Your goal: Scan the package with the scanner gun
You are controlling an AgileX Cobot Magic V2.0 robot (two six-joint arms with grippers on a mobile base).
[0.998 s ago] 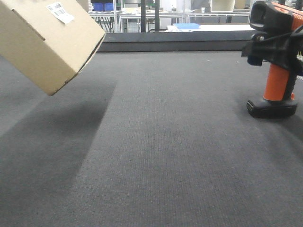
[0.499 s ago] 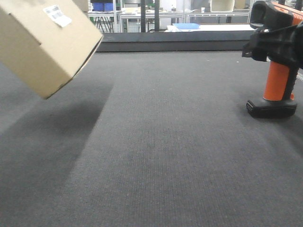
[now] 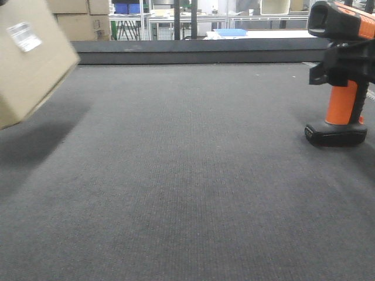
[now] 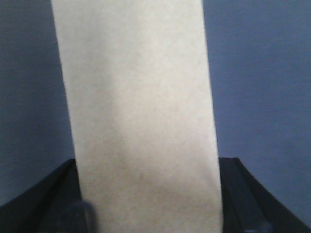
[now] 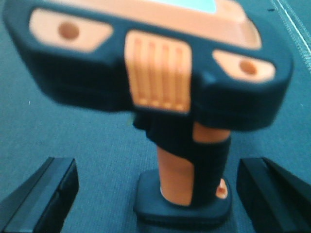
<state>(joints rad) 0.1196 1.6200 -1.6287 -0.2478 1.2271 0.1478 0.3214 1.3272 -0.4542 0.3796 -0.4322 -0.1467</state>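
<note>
Package [image 3: 29, 58] hangs tilted, well apart from scanner gun [image 3: 340, 76].

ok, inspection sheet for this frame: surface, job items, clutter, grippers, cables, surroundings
Surface: dark grey carpet-like mat, a dark raised edge along its far side.
Job's things: package off the mat at far left, tilted, white barcode label visible. Scanner gun upright on its black foot at right.
Clutter: nothing seen on the mat.
Grippers: left gripper shut on the package, fingers at both sides. Right gripper open, fingers flanking the scanner gun's handle, apart from it.
Cables: nothing seen.
Surroundings: tan cartons, tables, a blue tray behind.
</note>
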